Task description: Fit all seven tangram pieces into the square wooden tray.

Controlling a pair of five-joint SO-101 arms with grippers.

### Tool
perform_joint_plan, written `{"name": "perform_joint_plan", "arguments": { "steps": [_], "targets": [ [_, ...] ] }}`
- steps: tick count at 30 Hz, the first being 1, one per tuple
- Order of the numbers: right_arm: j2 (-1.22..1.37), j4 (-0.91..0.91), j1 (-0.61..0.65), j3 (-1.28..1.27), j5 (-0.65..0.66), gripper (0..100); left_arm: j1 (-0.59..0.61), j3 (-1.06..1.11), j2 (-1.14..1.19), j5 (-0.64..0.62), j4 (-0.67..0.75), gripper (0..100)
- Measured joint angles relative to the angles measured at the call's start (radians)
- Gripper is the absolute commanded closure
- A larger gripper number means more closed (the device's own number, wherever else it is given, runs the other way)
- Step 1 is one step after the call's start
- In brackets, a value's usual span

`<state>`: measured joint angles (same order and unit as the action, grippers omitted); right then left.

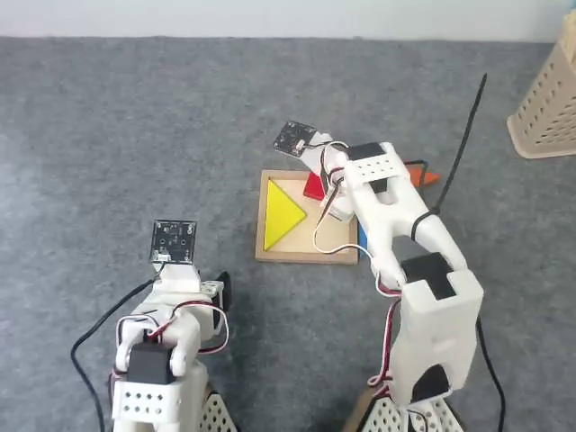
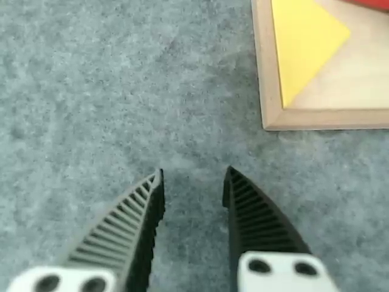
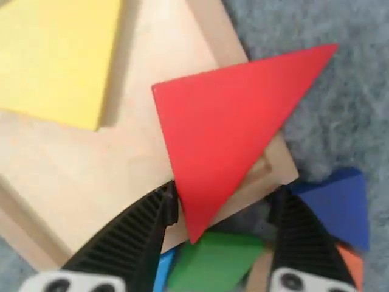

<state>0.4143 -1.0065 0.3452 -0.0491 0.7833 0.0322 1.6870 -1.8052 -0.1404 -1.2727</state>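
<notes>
A square wooden tray (image 1: 306, 257) lies in the middle of the grey tabletop (image 1: 135, 117). One yellow triangle (image 1: 282, 214) lies flat inside it, on the left. One red triangle (image 3: 222, 131) lies across the rim at the tray's far right corner. One of its tips sits between the wide-open fingers of the right end effector (image 3: 225, 194), which grips nothing. Right of the tray lie one green piece (image 3: 213, 261), two blue pieces (image 3: 337, 204) and one orange piece (image 3: 351, 267). The left end effector (image 2: 193, 176), partly open and empty, hovers over the tabletop near the tray's near left corner.
</notes>
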Motion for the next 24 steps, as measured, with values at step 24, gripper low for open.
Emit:
{"name": "perform_joint_plan", "arguments": {
  "steps": [24],
  "targets": [
    [0.0, -0.026, -0.011, 0.051, 0.224, 99.1, 0.0, 0.0, 0.0, 0.0, 0.0, 85]
  ]
}}
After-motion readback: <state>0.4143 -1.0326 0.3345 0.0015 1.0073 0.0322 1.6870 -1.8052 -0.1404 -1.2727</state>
